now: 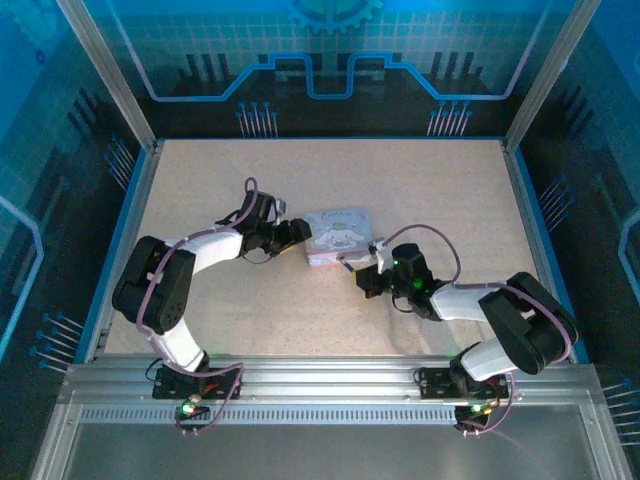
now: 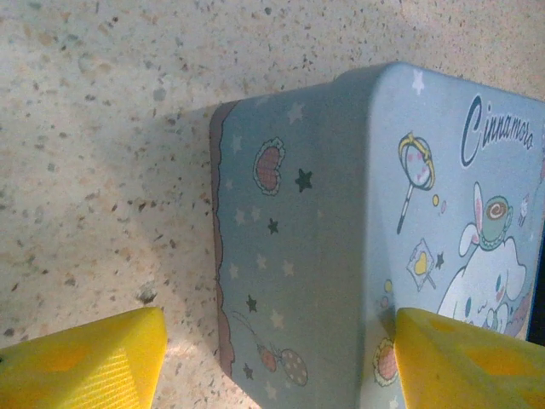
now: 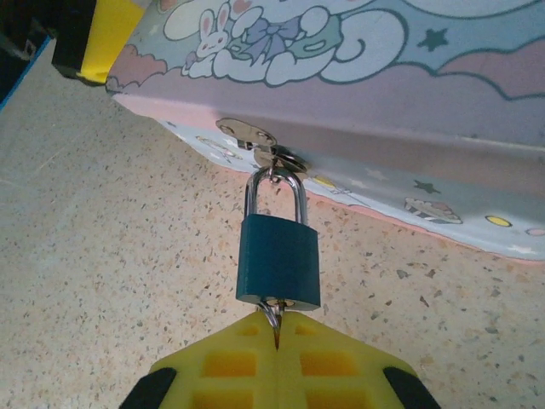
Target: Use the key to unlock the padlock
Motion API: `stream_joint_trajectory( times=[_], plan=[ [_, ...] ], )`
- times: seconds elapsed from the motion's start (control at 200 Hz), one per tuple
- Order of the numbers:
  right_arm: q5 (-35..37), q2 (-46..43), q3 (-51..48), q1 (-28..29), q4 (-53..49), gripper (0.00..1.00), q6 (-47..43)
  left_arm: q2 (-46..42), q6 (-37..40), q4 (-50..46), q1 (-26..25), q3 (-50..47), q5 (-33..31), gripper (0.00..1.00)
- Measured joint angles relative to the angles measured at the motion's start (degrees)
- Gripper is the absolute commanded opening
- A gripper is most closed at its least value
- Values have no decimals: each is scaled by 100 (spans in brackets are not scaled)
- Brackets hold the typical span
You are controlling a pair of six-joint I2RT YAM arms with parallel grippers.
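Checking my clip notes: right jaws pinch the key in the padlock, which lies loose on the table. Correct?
No: the right wrist view shows the padlock hooked by its shackle through the tin's hasp, not loose. The key pinch stands.

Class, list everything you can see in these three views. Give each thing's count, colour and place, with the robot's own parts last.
table: one, speckled beige, under everything.
box: one, pale blue with cartoon print, mid-table between the tools.
hasp: one, silvery, on the box's front edge.
padlock: one, dark blue with a silvery shackle, looped through the hasp.
key: one, thin and metallic, at the padlock's underside.
arms: two, white and black, bases at the near edge.
left tool: one, yellow fingers, open, a finger either side of the box's end.
right tool: one, yellow fingers, shut on the key.
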Motion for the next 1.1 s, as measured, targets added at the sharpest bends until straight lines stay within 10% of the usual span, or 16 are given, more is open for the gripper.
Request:
stream_joint_trajectory(
  times=[1.101],
  plan=[
    [-981,431,444,-719,-509,0,1600,-282,-168,184,-2,-378,-13,71]
  ],
)
